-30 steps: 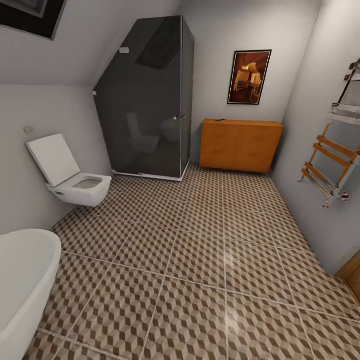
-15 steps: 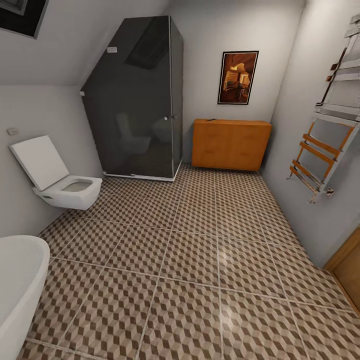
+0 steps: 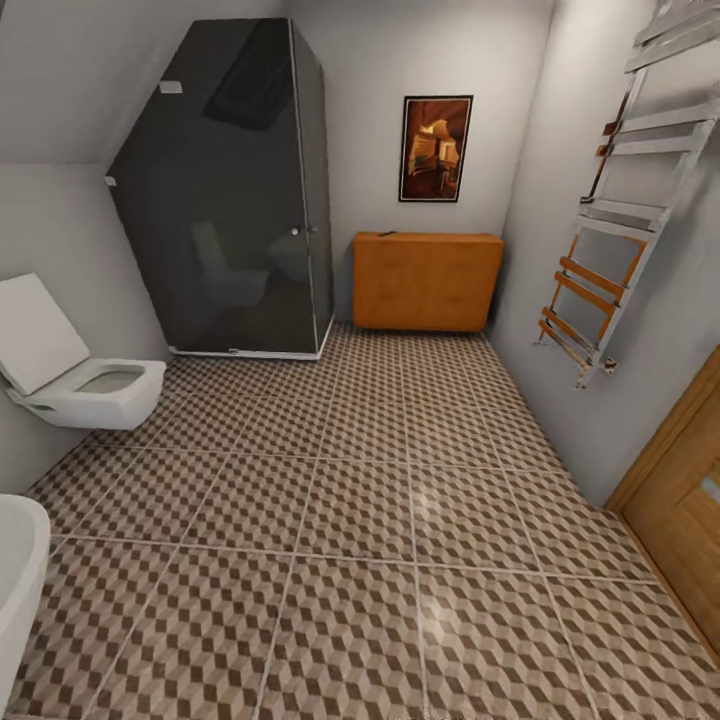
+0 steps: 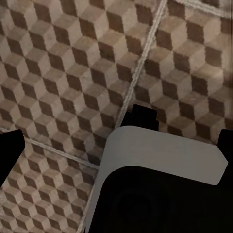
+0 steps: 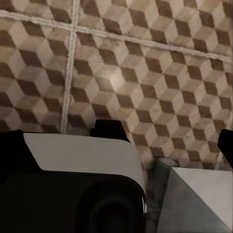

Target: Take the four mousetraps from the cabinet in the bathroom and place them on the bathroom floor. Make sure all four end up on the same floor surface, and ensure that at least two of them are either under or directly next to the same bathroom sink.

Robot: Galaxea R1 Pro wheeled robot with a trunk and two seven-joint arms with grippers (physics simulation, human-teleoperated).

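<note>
Head view: orange-brown wooden cabinet (image 3: 426,281), a low wide box with smooth front, stands against the far wall, well ahead of both jaws; a tiny dark thing on its top left edge is too small to identify. Bathroom floor (image 3: 360,520) of large square tiles, brown-and-beige cube print, pale grout, glossy highlight near the middle. Dark smoked-glass shower enclosure (image 3: 235,190) just beside the cabinet, white wall-hung toilet (image 3: 75,385) (lid up), chrome-and-wood towel ladder (image 3: 600,260), framed picture (image 3: 436,148), wooden door (image 3: 685,500), rounded white tub rim (image 3: 15,570). Wrist views look down at the same cube tiles; left gripper (image 4: 116,145) and right gripper (image 5: 116,141) show dark finger edges wide apart at the sides, so both jaws stand open and empty.
</note>
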